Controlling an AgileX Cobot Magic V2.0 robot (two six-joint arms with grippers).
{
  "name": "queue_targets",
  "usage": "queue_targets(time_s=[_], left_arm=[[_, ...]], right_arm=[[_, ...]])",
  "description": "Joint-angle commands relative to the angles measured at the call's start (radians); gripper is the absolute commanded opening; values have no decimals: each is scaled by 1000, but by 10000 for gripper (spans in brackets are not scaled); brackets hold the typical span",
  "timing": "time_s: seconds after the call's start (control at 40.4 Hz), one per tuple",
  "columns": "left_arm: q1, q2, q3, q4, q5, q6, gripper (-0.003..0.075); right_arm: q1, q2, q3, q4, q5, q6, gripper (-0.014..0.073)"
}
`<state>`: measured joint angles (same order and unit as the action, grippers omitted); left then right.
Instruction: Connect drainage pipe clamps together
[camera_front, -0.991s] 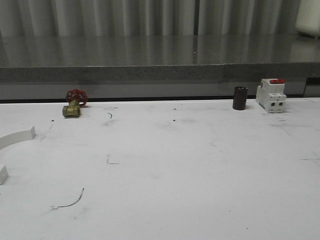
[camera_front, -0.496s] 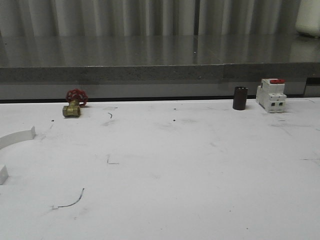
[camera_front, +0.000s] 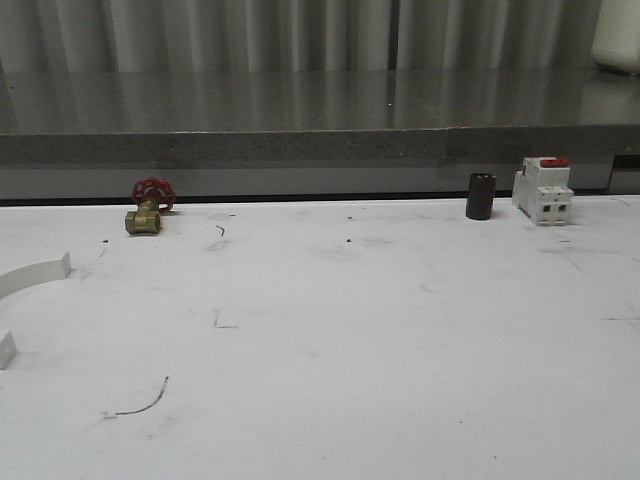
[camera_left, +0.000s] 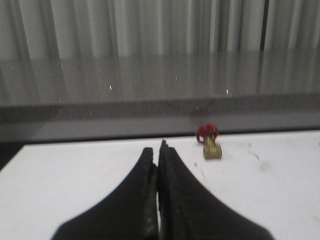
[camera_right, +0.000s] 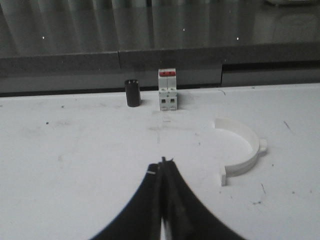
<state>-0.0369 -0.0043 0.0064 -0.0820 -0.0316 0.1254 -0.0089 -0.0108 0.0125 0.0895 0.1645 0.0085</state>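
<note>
Both end effectors, left (camera_left: 158, 150) and right (camera_right: 163, 165), are closed and empty; one clamp half (camera_right: 241, 146) lies just ahead-right of the right one.

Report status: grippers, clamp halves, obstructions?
Left gripper shut, empty. Right gripper shut, empty. One clamp half at table's left edge, other clamp half lying apart; unjoined. No obstruction seen.

Brass valve (camera_front: 144, 218) far left; black cylinder (camera_front: 480, 196) beside breaker (camera_front: 542, 190) far right
</note>
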Motion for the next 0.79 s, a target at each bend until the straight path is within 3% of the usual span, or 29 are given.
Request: queue_targets(time_s=[0.0, 0.074, 0.198, 0.322, 0.471, 0.619, 0.694, 0.768], left_arm=[[2, -21, -33, 0, -225, -3, -20], [2, -16, -117, 0, -191, -3, -20], [2, 49, -293, 6, 32, -3, -20], [2, 202, -431, 6, 216, -3, -20], [2, 357, -503, 6, 261, -3, -20], [2, 379, -508, 6, 254, -3, -16], [2, 377, -506, 6, 254, -3, 45], [2, 377, -506, 6, 254, -3, 200]], right_arm=[[-5, -17, -103, 2, -98, -8, -61], [-5, -14, -186, 3, -38, -8, -61], [-5, 56, -336, 3, 114, -8, -61], [-5, 195, -439, 2, 168, -8, -61], [-5, 349, -485, 2, 147, -8, -61], [-5, 383, -485, 2, 141, -8, -53], [-5, 383, -485, 2, 138, -8, 7], [-5, 383, -485, 2, 138, -8, 146]])
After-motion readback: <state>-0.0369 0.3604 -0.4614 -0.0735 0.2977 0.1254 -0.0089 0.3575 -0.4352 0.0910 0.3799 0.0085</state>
